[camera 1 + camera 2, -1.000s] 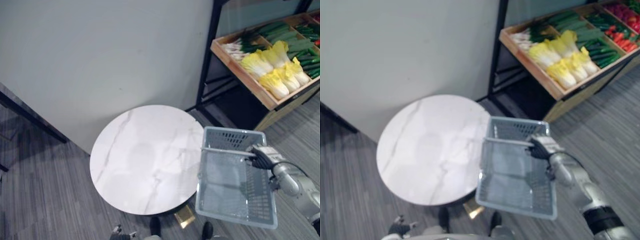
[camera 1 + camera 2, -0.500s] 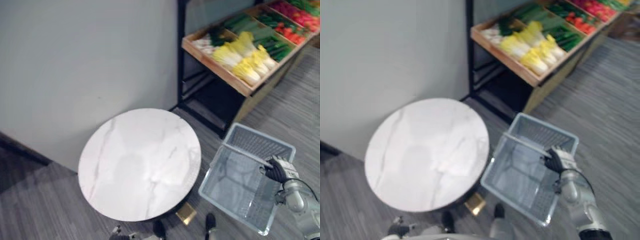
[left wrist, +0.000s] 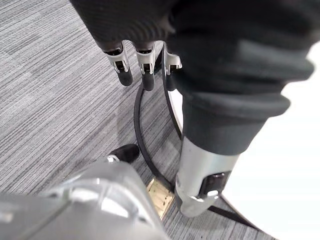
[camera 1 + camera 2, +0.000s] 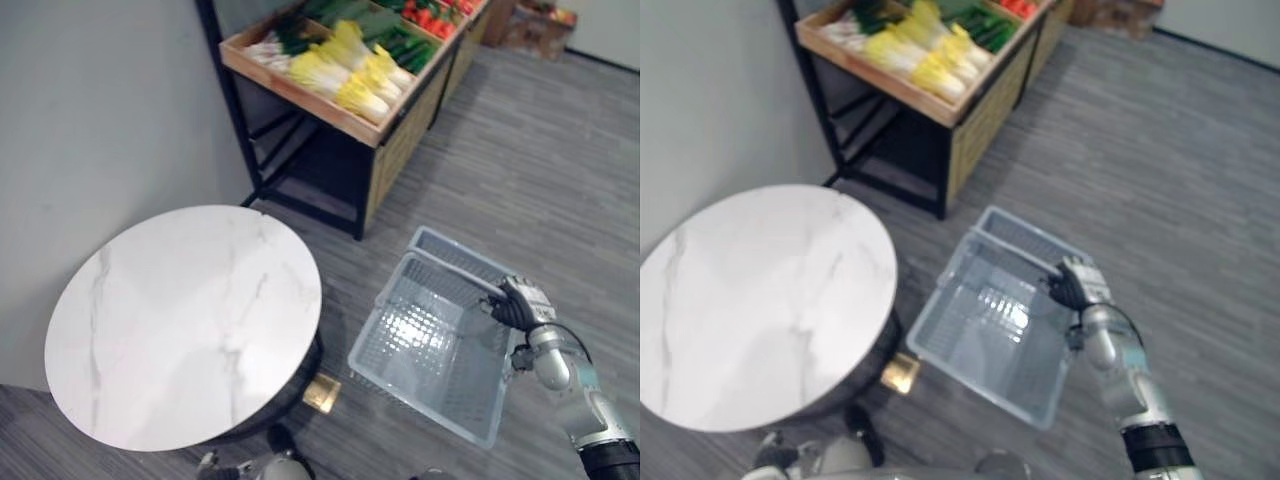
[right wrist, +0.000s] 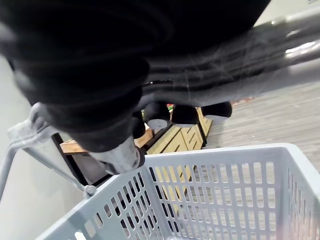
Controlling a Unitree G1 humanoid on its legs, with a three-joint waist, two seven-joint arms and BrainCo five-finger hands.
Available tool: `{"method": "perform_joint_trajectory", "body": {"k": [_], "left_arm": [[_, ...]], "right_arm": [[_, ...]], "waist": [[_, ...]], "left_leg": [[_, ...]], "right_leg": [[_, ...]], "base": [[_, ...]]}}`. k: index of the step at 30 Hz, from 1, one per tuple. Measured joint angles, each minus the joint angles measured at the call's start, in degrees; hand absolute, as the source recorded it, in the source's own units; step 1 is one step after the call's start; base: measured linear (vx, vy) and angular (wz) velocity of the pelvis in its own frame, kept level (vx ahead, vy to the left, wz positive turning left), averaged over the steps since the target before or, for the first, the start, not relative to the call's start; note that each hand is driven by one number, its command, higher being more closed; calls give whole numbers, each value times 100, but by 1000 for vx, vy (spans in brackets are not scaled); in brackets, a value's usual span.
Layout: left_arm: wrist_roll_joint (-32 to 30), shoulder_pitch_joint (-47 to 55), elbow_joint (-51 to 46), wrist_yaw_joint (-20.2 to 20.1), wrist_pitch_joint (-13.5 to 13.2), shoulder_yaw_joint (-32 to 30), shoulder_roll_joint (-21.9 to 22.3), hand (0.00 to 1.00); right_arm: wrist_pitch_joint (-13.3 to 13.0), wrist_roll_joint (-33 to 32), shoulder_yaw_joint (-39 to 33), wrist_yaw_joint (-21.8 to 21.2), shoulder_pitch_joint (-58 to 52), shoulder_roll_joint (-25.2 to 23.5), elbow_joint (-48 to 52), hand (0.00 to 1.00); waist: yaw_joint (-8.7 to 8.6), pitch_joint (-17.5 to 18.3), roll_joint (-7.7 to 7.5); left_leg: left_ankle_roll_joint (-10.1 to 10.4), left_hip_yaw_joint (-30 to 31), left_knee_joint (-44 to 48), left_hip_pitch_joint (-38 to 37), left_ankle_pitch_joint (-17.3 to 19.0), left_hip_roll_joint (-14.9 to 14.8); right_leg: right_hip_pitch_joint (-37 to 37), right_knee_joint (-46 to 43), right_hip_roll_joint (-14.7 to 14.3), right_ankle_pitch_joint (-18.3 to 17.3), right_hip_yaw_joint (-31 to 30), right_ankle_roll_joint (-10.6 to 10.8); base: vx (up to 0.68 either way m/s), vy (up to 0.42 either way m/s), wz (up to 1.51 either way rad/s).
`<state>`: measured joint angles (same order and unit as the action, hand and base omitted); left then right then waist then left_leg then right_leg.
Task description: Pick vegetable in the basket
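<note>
An empty grey plastic basket (image 4: 430,350) hangs over the floor to the right of the round table. My right hand (image 4: 515,305) is shut on its handle; the right wrist view shows the fingers (image 5: 185,114) curled round the bar above the slotted wall (image 5: 225,200). The vegetables lie in a wooden shelf tray (image 4: 300,95) at the back: yellow-white cabbages (image 4: 350,75), dark green cucumbers (image 4: 405,48), leeks (image 4: 265,45) and red peppers (image 4: 435,15). My left hand (image 3: 132,70) hangs low over the carpet beside the table, fingers straight and holding nothing.
A round white marble table (image 4: 180,320) stands at the left, with a brass plate on the floor beside its base. The shelf rests on a black metal frame (image 4: 230,110) against a grey wall. A cardboard box (image 4: 540,25) sits at the far right. Grey carpet stretches to the right.
The whole picture has swung, so the camera has moved. The basket, still in my right hand, now hangs apart from the table's edge, and the shelf lies farther off.
</note>
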<state>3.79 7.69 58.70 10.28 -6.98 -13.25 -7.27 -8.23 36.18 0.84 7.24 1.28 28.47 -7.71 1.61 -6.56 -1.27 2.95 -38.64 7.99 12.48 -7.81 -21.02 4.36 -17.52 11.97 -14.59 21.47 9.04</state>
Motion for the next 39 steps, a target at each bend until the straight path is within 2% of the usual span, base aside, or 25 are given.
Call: {"method": "perform_joint_trajectory", "body": {"k": [2, 3, 4, 6, 8, 11, 14, 15, 18, 20, 24, 28, 29, 30, 31, 32, 34, 36, 38, 39], "left_arm": [[16, 72, -2, 24, 3, 12, 149, 0], [16, 127, -3, 29, 4, 26, 150, 0], [19, 217, -3, 65, 5, 62, 150, 0], [21, 264, -3, 71, 7, 153, 149, 0], [39, 282, -55, 72, 1, 269, 166, 0], [50, 337, -69, 72, -9, 298, 278, 0], [54, 338, -141, 62, -13, 423, 302, 0], [54, 333, -176, 52, -19, 456, 303, 0], [51, 307, -250, 35, -52, 503, 263, 0], [46, 317, -259, 6, -44, 502, 255, 0], [46, 291, -271, -31, -43, 514, 264, 0], [21, 277, -247, -55, -39, 627, 264, 0], [5, 280, -219, -56, -39, 627, 246, 0], [3, 280, -212, -57, -38, 627, 208, 0], [1, 279, -211, -53, -38, 629, 80, 0], [1, 276, -212, -48, -36, 621, -42, 0], [1, 229, -218, -44, -32, 619, -123, 0], [4, 151, -229, -44, -31, 614, -180, 0], [11, 143, -312, -46, -35, 613, -205, 0], [26, 156, -392, -41, -35, 612, -203, 0]], "right_arm": [[80, 2, 42, -2, -368, 12, -2, 100], [80, 2, 75, -2, -434, 17, -2, 100], [78, -2, 99, 0, -530, 33, 4, 100], [78, -4, 96, 7, -638, 85, 22, 100], [79, -3, 116, 6, -673, 119, 23, 100], [51, -10, 292, 14, -601, 225, 15, 100], [51, -12, 502, 35, -587, 238, -2, 100], [50, -13, 593, 33, -587, 242, -7, 100], [13, -14, 650, 10, -576, 242, -93, 100], [0, -9, 733, -18, -438, 242, -235, 100], [-55, -10, 854, -18, -360, 242, -239, 100], [-135, -7, 885, -21, -316, 233, -241, 100], [-123, 2, 875, -26, -322, 229, -246, 100], [-111, 4, 871, -28, -325, 204, -258, 100], [-89, 3, 868, -29, -364, 152, -268, 100], [-79, 3, 868, -29, -382, 101, -275, 100], [-69, 10, 858, -27, -371, 33, -320, 100], [-68, 9, 850, -25, -327, -47, -493, 100], [-57, 10, 849, -24, -300, -64, -591, 100], [-26, 59, 802, -16, -226, -67, -633, 100]], "waist": [[-24, -10, 265], [-44, -6, 269], [-146, -30, 257], [-219, -15, 298], [-146, -71, 279], [-19, -109, 367], [51, -109, 372], [38, -102, 383], [41, -136, 358], [137, -151, 379], [141, -154, 374], [137, -183, 350], [122, -238, 272], [88, -259, 244], [5, -356, 87], [-16, -358, -3], [-61, -378, 4], [-35, -387, -12], [-23, -397, 9], [-14, -407, 25]], "left_leg": [[57, 15, -54, -192, -191, -307], [76, 8, -69, -254, -206, -363], [79, 15, -79, -353, -209, -432], [31, 163, -79, -453, -58, -420], [113, 1212, 70, -466, 598, 8], [346, 2505, 397, -466, 972, 483], [382, 2917, 640, -460, 1373, 826], [365, 2915, 634, -460, 1423, 965], [327, 2839, 593, -427, 1399, 1171], [313, 2848, 624, -370, 1401, 1192], [315, 2833, 506, -548, 1400, 1145], [295, 2742, 123, -897, 1414, 971], [251, 2674, -135, -1177, 1518, 998], [279, 2660, -204, -1303, 1565, 1035], [300, 2648, -212, -1408, 1636, 1120], [295, 2641, -218, -1495, 1675, 1107], [257, 2608, -267, -1516, 1643, 1031], [237, 2534, -340, -1565, 1616, 941], [279, 2533, -350, -1573, 1641, 845], [401, 2549, -350, -1596, 1650, 731]], "right_leg": [[-186, 50, -356, -30, -3, -71], [-191, 40, -410, -59, -12, -123], [-273, 32, -495, -109, -8, -213], [-322, 18, -539, -123, -94, -237], [-342, -45, -476, -109, -442, -255], [-341, 5, -477, -59, -975, -276], [-338, 321, -424, 153, -1450, -166], [-351, 488, -336, 253, -1569, -77], [-377, 914, -145, 550, -1714, -22], [-406, 1310, -136, 878, -1774, -51], [-442, 1367, -196, 933, -1900, -60], [269, 248, -423, 933, -2174, -60], [742, -649, -429, 933, -2177, -59], [869, -970, -387, 933, -2177, -59], [967, -1358, -264, 962, -2104, -9], [1027, -1427, -143, 1029, -1919, 20], [1057, -1308, -52, 1162, -1573, -58], [1084, -999, 78, 902, -1267, -423], [1190, -597, 217, 945, -1215, -401], [1302, -168, 316, 1050, -1194, -297]], "base": [[-166, -194, -20], [-150, -197, -15], [-133, -150, -14], [-62, -51, -24], [-27, 36, -68], [5, 110, -101], [84, 147, -72], [129, 180, -49], [143, 166, -26], [107, 88, -35], [69, -11, -28], [8, -47, -74], [-38, 9, -73], [-67, 23, -66], [-57, 13, -38], [-46, -4, -30], [28, -22, -19], [63, -34, -17], [97, -105, -5], [146, -198, 5]]}}
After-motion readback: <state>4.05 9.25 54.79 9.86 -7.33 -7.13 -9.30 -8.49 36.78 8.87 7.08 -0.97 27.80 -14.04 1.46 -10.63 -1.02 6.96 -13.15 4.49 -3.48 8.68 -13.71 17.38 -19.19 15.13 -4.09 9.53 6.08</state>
